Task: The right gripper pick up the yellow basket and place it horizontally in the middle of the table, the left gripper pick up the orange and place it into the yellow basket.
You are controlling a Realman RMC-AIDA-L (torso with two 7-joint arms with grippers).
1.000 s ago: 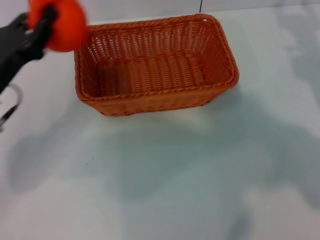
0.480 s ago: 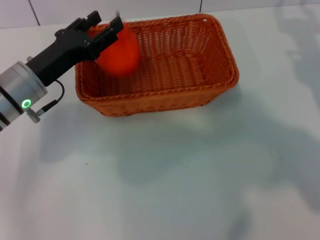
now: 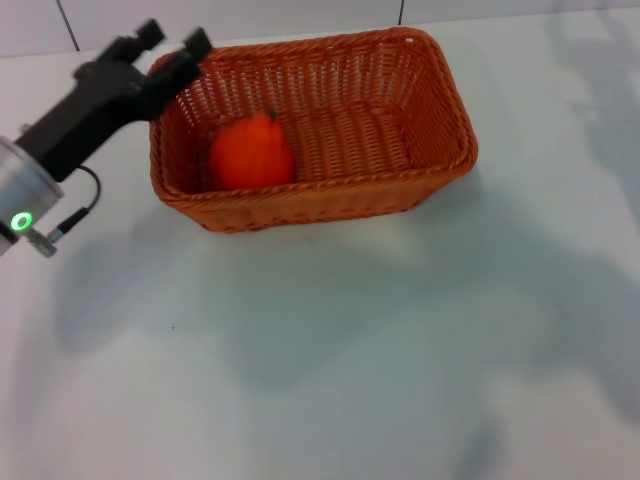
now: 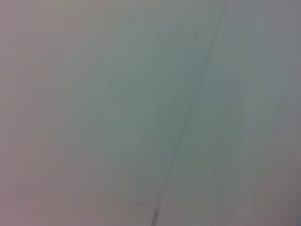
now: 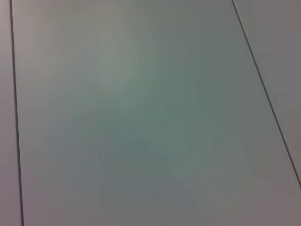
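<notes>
The woven yellow basket lies lengthwise across the white table in the head view. The orange rests inside it, at its left end, stem up. My left gripper is open and empty, above the basket's far left corner, apart from the orange. Its silver wrist with the green light is at the left edge. The right gripper is out of view. Both wrist views show only a plain pale surface with thin dark lines.
A wall with tile seams runs behind the table's far edge. Soft shadows lie on the tabletop in front of the basket.
The left gripper let go of the orange, which dropped into the basket's left end. The gripper then drew back to the left and away from the basket.
</notes>
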